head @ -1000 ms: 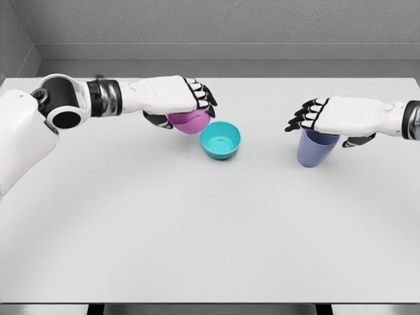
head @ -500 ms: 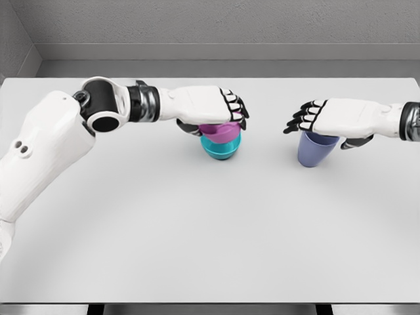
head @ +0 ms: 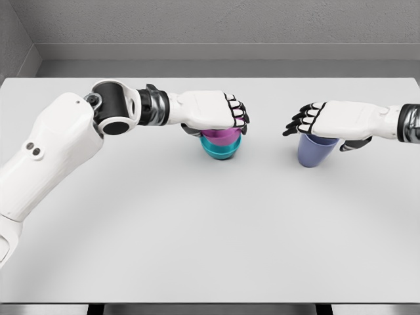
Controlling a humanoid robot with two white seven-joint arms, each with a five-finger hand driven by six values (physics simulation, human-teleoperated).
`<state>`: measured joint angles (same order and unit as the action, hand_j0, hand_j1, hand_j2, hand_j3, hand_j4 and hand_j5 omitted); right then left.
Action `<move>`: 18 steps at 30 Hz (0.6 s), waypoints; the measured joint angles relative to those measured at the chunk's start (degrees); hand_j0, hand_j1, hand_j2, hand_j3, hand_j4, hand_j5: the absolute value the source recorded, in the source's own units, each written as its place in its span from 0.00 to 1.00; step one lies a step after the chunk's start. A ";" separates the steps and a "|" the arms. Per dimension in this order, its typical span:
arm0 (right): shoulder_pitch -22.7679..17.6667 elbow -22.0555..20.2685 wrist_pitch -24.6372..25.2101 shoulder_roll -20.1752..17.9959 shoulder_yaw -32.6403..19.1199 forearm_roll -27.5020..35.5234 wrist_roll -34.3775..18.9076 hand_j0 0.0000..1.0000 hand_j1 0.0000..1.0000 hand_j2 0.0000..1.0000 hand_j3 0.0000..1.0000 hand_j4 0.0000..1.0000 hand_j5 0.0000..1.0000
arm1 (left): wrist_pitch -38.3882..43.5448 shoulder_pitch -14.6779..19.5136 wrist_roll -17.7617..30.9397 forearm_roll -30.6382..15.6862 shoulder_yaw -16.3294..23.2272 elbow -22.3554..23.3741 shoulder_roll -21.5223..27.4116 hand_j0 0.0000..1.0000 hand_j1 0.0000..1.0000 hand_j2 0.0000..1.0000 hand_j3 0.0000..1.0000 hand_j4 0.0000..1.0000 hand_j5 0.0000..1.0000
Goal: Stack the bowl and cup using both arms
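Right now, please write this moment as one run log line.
left hand: shut on purple bowl | purple bowl: nested in teal bowl | right hand: over blue cup

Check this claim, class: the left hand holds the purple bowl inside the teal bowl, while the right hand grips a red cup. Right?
Not quite. In the head view the cup under the right hand is blue, not red. The left hand does hold the purple bowl inside the teal bowl.

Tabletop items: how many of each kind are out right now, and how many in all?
Bowls: 2, a purple bowl nested in a teal bowl, under the left robot hand
Cups: 1, a blue cup, under the right robot hand
Total: 3
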<state>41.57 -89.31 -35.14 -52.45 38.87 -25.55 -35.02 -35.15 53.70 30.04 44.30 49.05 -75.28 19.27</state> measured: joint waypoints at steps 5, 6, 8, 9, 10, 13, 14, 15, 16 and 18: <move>0.00 0.01 0.00 0.03 0.08 -0.06 0.00 1.00 1.00 1.00 1.00 1.00 1.00 | 0.00 0.18 -0.02 1.72 0.63 0.04 -0.19 0.67 0.67 0.67 0.67 0.67 0.67; 0.00 0.06 0.00 0.03 0.09 -0.06 0.00 1.00 1.00 1.00 1.00 1.00 1.00 | -0.01 0.09 -0.03 2.05 0.70 0.05 -0.34 0.67 0.67 0.67 0.67 0.67 0.67; 0.00 0.40 0.00 0.14 0.09 -0.29 0.00 1.00 1.00 1.00 1.00 1.00 1.00 | 0.00 0.18 -0.06 2.38 0.77 0.07 -0.54 0.67 0.67 0.67 0.67 0.67 0.67; 0.00 0.60 0.00 0.29 0.09 -0.44 0.00 1.00 1.00 1.00 1.00 1.00 1.00 | 0.00 0.18 -0.07 2.50 0.80 0.07 -0.60 0.67 0.67 0.67 0.67 0.67 0.67; 0.00 0.76 0.00 0.44 0.10 -0.55 0.00 1.00 1.00 1.00 1.00 1.00 1.00 | 0.01 0.18 -0.07 2.65 0.84 0.07 -0.64 0.67 0.67 0.67 0.67 0.67 0.67; 0.00 1.16 0.00 0.71 0.10 -0.75 0.00 1.00 1.00 1.00 1.00 1.00 1.00 | 0.01 0.09 -0.08 3.95 0.88 0.19 -0.74 0.67 0.67 0.67 0.67 0.67 0.67; 0.00 1.31 0.00 0.77 0.12 -0.79 0.00 1.00 1.00 1.00 1.00 1.00 1.00 | 0.01 0.09 -0.08 4.27 0.89 0.28 -0.76 0.67 0.67 0.67 0.67 0.67 0.67; 0.00 1.42 0.00 0.81 0.14 -0.82 0.00 1.00 1.00 1.00 1.00 1.00 1.00 | 0.01 0.09 -0.08 4.50 0.89 0.34 -0.76 0.67 0.67 0.67 0.67 0.67 0.67; 0.00 1.51 0.00 0.85 0.16 -0.84 0.00 1.00 1.00 1.00 1.00 1.00 1.00 | 0.01 0.09 -0.08 4.70 0.90 0.43 -0.76 0.67 0.67 0.67 0.67 0.67 0.67; 0.00 1.70 0.00 1.02 0.26 -0.87 0.00 1.00 1.00 1.00 1.00 1.00 1.00 | 0.01 0.09 -0.08 5.08 0.92 0.73 -0.76 0.67 0.67 0.67 0.67 0.67 0.67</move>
<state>41.57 -87.61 -35.14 -51.43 39.13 -26.41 -35.02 -35.14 53.79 29.96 49.38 49.97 -74.55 18.51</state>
